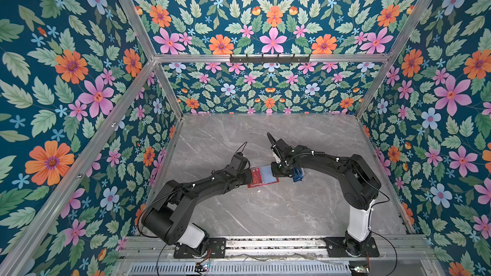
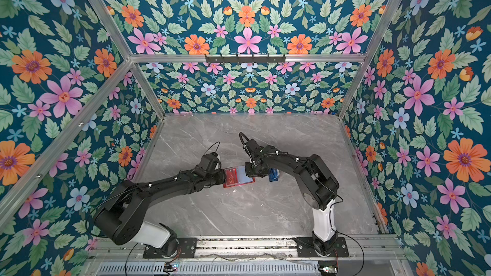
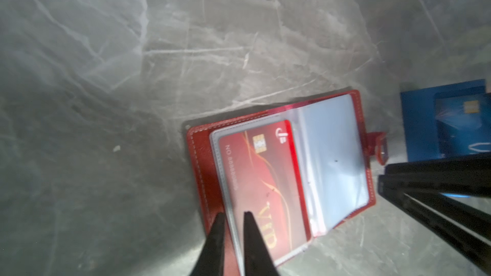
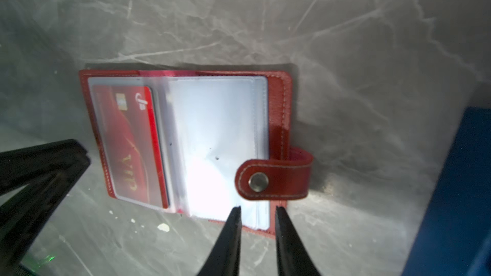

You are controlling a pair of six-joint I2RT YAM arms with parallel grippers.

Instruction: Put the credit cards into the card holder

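So the red card (image 3: 260,181) looks seated in the left-page sleeve of the card holder (image 3: 202,160), which lies open mid-worktop (image 1: 265,213) between my arms. The navy card (image 3: 462,126) sits in the blue tray (image 3: 417,128) just right of it. My left end effector (image 3: 233,215) is a crack apart, straddling the sleeve at the holder's left edge and clamping nothing. My right end effector (image 4: 257,208) is slightly parted over the right edge, empty too. My tip, I reckon: pin the left page, flick the snap tab (image 4: 276,179) off the empty sleeve (image 4: 212,128), then feed the navy card in flat.
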